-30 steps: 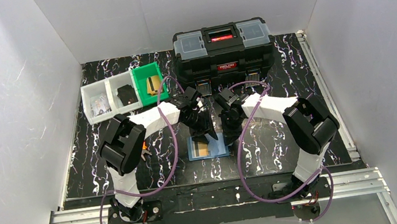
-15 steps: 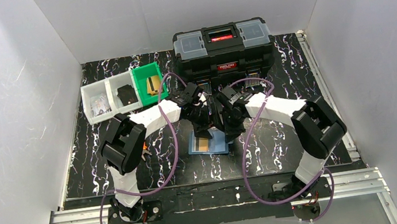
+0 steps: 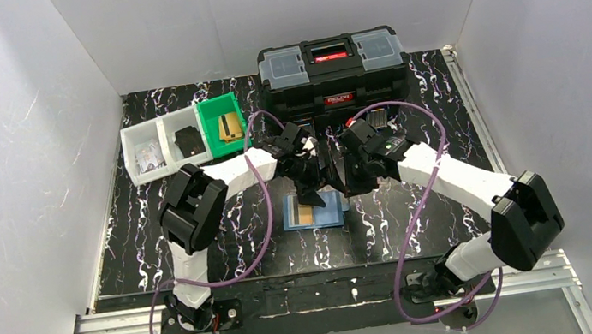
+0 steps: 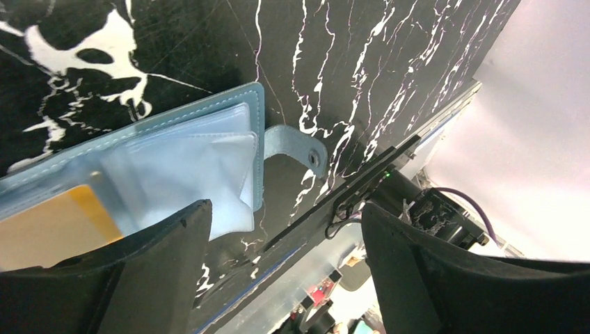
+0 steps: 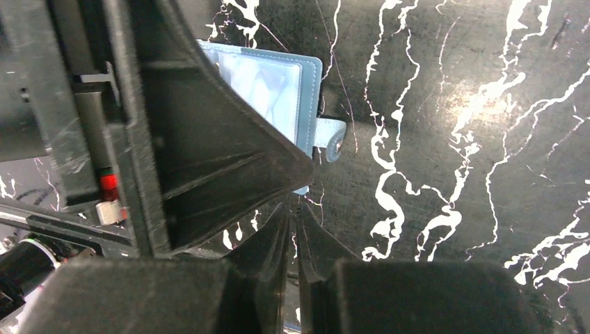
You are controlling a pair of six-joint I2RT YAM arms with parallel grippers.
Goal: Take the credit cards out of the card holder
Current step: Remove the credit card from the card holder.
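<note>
Nearest the arms' bases, the card holder lies open and flat on the black marbled table, between the two arms. An orange card sits in its left half, tucked under a clear sleeve, and the right half shows only pale blue pockets. A short strap with a snap sticks out from the holder's right edge and rests on the table.

Just beyond the holder's far edge, both arms meet over the table. The left gripper hangs above the holder with its fingers spread wide and nothing between them; the holder's right half and the strap show through the gap. The right gripper is just beside it, its fingers drawn almost together with only a thin slit between. It may be pinching something thin in there, but the slit is too dark to tell. From the right wrist view, the left arm's black body covers much of the holder.

Farther back on the left stand two white bins and a green bin, side by side and touching. At the far edge, right of the bins, sits a black toolbox with its lid down.
</note>
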